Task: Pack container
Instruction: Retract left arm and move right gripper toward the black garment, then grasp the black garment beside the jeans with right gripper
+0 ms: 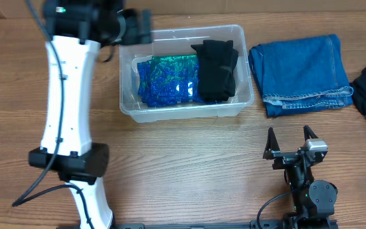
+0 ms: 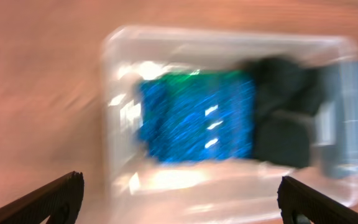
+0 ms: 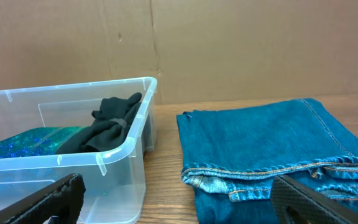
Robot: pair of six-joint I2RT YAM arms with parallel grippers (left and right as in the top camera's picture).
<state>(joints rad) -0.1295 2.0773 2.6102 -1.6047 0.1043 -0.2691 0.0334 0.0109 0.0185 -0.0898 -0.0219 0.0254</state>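
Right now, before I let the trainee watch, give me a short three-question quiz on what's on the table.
1. True or false: the folded jeans lie inside the container.
2. What lies in the container beside the blue sparkly fabric? A: a black garment. B: a white towel. C: a red cap.
3. Fill in: the gripper nearer the container is the ____ one.

Key
1. False: the folded jeans lie outside it, on its right in the overhead view.
2. A.
3. Left: the left gripper looks down on the container with its jaws open.
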